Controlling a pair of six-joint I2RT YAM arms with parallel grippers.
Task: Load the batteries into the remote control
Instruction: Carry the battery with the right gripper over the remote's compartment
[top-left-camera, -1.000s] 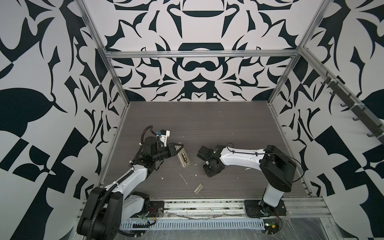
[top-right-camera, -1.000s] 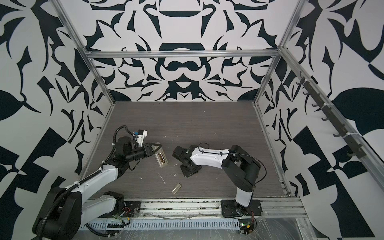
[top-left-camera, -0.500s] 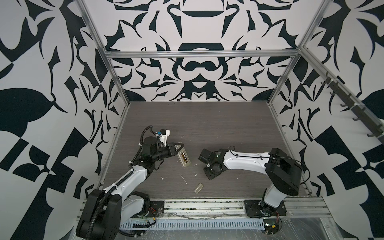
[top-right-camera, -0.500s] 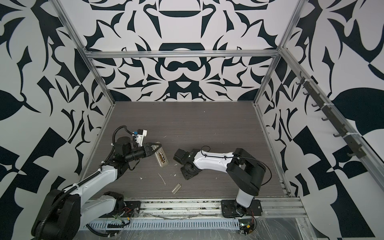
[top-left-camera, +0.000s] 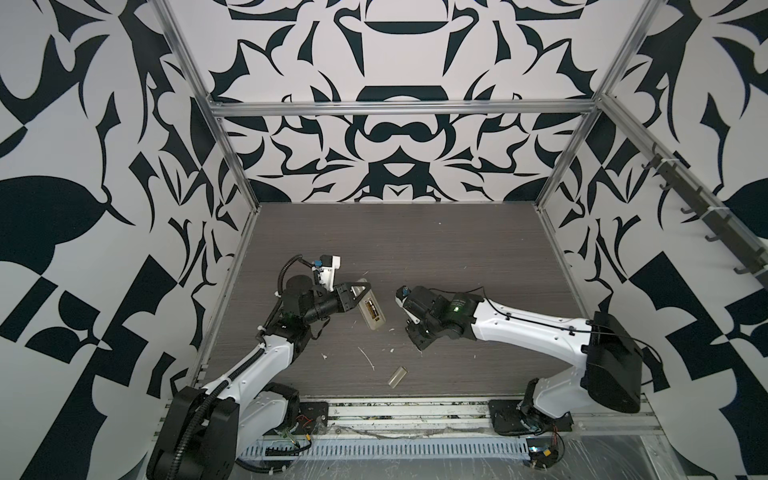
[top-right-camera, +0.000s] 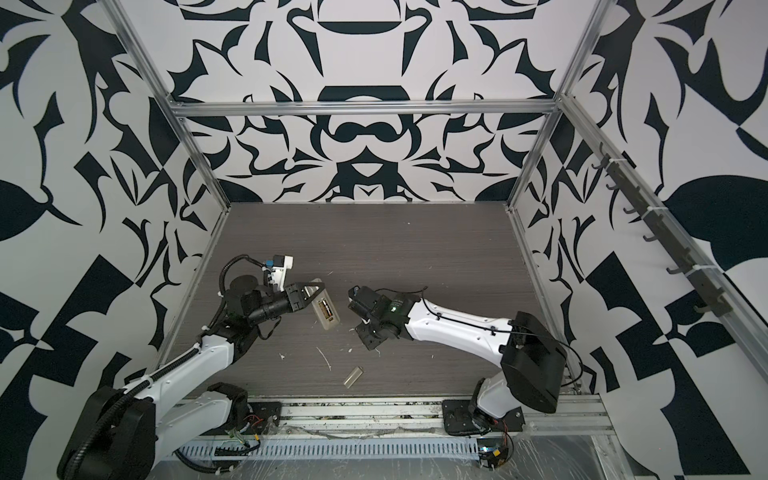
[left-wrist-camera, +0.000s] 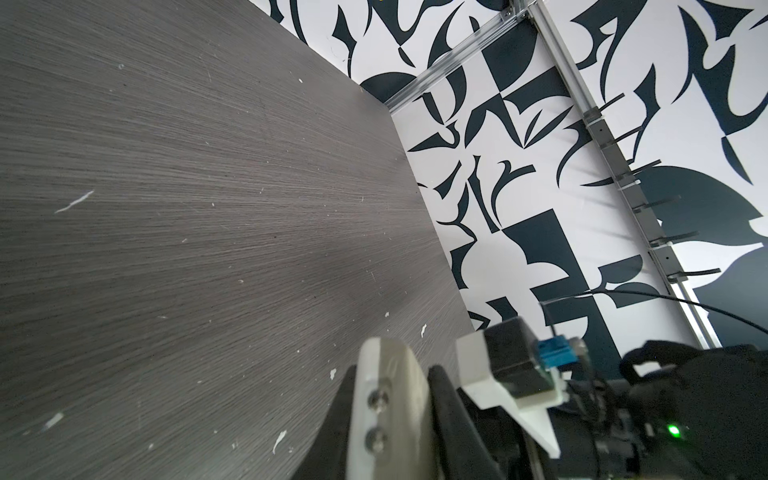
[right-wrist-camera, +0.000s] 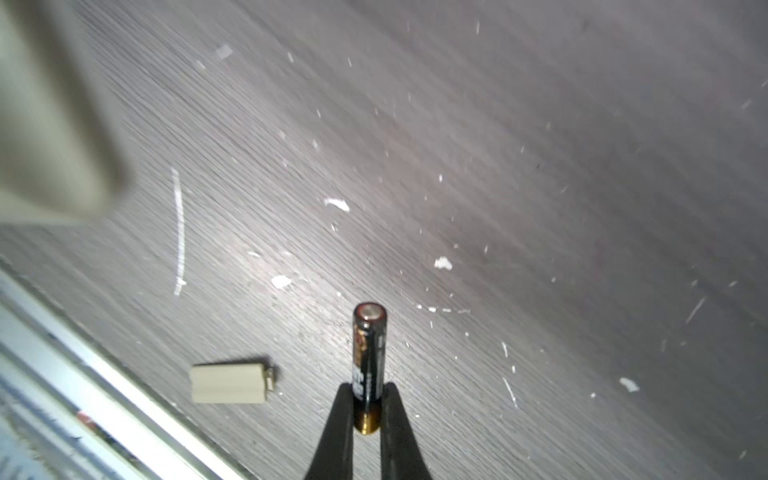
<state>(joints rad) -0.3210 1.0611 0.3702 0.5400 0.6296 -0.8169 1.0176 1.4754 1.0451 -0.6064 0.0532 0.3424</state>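
My left gripper is shut on one end of the remote control and holds it above the table, beige back up. A dark and gold strip shows in its recess. In the left wrist view the remote control sits between the black fingers. My right gripper is shut on a battery, black with a gold end, and it sticks out past the fingertips over the table. In both top views my right gripper hangs just right of the remote.
A small loose beige cover lies near the table's front edge. White scraps are scattered between the arms. A metal rail runs along the front, and patterned walls close off the other sides.
The right arm's elbow has swung out to the right and the forearm now lies higher. Its gripper has risen. The left arm and the remote have risen a little.
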